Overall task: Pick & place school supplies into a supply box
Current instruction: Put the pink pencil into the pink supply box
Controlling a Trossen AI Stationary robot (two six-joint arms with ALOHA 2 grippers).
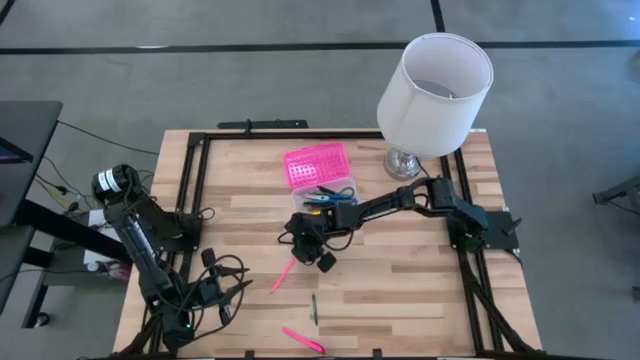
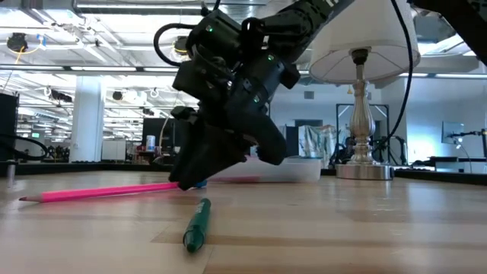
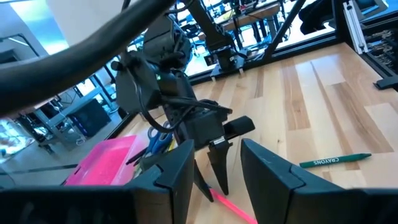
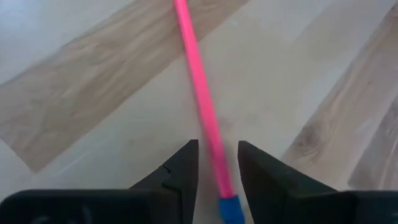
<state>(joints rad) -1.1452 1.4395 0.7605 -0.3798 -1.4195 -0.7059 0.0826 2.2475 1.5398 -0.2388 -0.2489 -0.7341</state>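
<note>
I am reaching my right gripper [image 4: 216,171] down to the middle of the wooden table [image 1: 420,290], just in front of the supply box [image 1: 322,177]. My two fingers [image 4: 180,168] are standing apart, one on each side of a pink pencil [image 4: 200,99] with a blue end, and they are not pressing on it. The pencil is lying flat on the boards, its far end pointing away from my fingertips. In the low view my fingertips are sitting at the tabletop, right at the pencil's end.

The supply box is lying open, its pink textured lid [image 1: 317,163] next to the clear tray, which is holding blue-handled scissors [image 1: 330,196] and some pens. A green crayon [image 2: 196,224] is lying near the front edge, with another pink pen [image 1: 302,341] closer to that edge.

My left gripper [image 3: 214,171] is waiting at the front left corner, fingers parted and holding nothing. A white lamp [image 1: 432,95] is standing at the back right.
</note>
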